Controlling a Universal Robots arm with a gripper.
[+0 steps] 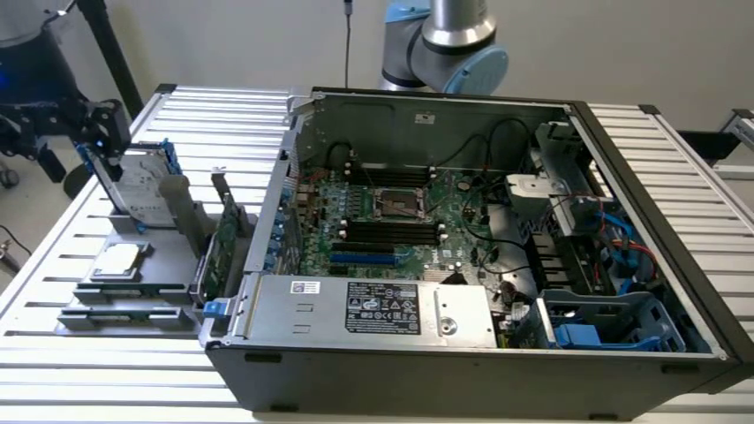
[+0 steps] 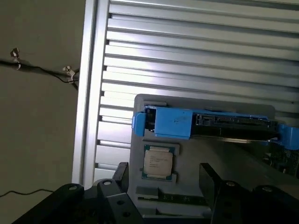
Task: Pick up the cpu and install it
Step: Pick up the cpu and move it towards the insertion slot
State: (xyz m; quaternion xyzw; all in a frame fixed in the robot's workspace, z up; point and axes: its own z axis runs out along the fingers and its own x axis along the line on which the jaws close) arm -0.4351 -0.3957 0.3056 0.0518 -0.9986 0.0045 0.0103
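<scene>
The cpu (image 2: 158, 162) is a small square chip with a silver top, lying flat in a recess of the grey parts holder (image 2: 196, 158). In the exterior view the cpu (image 1: 118, 260) lies on that holder (image 1: 165, 256), at the exterior view's left beside the computer case. My gripper (image 1: 104, 146) hangs above the holder, well clear of the chip. Seen from the wrist, the gripper (image 2: 163, 179) is open and empty, and the chip shows below, between its two black fingers (image 2: 122, 173). The motherboard's bare socket (image 1: 395, 203) sits in the middle of the open case.
A silver hard drive with blue rails (image 2: 187, 122) stands in the holder just beyond the chip, close under my gripper (image 1: 136, 181). A green circuit card (image 1: 224, 238) stands upright by the case wall. The open case (image 1: 471, 353) holds cables, a power supply and drive bays.
</scene>
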